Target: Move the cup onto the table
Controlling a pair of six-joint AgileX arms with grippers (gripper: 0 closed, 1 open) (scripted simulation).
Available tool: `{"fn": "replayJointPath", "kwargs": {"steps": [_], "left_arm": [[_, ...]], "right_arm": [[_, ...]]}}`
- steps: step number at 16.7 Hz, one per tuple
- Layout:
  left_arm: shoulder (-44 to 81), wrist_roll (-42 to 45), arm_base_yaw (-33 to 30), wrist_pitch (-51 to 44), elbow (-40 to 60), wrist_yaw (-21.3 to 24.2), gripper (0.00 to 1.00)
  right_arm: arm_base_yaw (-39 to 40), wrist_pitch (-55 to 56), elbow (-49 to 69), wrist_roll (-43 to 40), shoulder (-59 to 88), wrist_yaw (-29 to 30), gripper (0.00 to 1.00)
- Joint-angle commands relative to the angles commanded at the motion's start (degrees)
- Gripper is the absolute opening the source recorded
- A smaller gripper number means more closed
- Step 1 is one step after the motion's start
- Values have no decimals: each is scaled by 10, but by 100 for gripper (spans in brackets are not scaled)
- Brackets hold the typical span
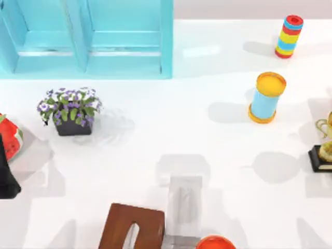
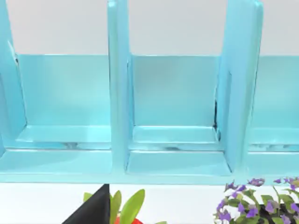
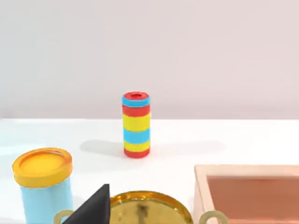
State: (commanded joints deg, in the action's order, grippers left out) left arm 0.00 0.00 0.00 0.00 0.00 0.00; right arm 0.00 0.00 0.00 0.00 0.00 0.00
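A dark sliver of the left end effector (image 2: 93, 210) is seen before one turquoise cabinet (image 2: 177, 116), one flower pot (image 1: 71, 111) close by, and how far it is open cannot be told. The right end effector (image 3: 91, 205), equally unreadable, is pointed across the white worktop (image 1: 171, 129). There, one yellow-ended cylinder (image 1: 266, 97) and one striped ring stack (image 1: 288, 36) are stood upright, well apart.
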Motion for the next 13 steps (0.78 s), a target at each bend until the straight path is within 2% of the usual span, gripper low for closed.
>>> {"fn": "replayJointPath", "kwargs": {"steps": [3, 6, 9, 13], "left_arm": [[0, 0, 0, 0, 0, 0, 100], [0, 0, 0, 0, 0, 0, 100], [0, 0, 0, 0, 0, 0, 100], [0, 0, 0, 0, 0, 0, 100]], "right_arm": [[-7, -7, 7, -7, 7, 0, 100], [-51, -60, 60, -51, 62, 0, 100], [-112, -161, 161, -114, 172, 0, 100], [-200, -335, 328, -202, 394, -2, 100]]}}
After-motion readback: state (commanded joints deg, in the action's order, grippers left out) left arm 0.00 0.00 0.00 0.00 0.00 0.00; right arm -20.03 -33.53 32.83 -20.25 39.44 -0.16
